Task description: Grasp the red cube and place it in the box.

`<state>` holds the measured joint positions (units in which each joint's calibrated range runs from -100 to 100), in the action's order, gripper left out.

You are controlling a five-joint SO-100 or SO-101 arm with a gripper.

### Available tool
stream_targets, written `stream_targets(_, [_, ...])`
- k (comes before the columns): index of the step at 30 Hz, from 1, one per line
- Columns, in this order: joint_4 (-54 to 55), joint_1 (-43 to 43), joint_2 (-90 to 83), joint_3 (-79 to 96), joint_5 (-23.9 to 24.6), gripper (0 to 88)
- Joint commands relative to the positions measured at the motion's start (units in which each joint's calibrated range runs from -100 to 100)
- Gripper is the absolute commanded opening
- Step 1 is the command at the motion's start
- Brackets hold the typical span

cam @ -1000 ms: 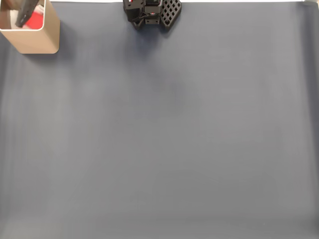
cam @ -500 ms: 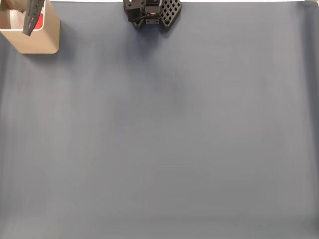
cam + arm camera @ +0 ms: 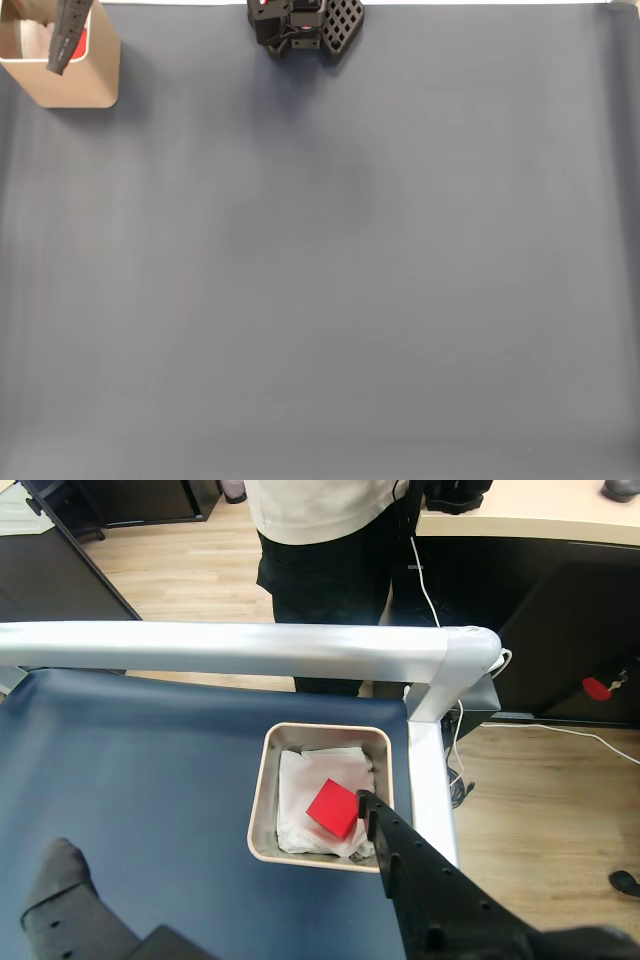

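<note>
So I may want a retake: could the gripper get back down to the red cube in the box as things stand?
Probably yes. The red cube lies uncovered on the white material in the open-topped box, and the gripper hangs open above it. The box walls leave limited room around the cube.

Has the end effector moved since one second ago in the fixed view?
Yes. Against the box, the dark finger has shifted right, toward the box's right wall, covering more of the red cube.
</note>
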<state>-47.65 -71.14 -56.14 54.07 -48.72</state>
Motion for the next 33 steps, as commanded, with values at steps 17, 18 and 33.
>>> stream_targets(17, [0.44,4.10,0.16,-3.25,1.17,10.8])
stream_targets(18, [0.44,4.52,0.34,-3.52,1.17,9.0])
stream_targets(33, [0.28,20.79,7.01,-10.91,-0.20,0.0])
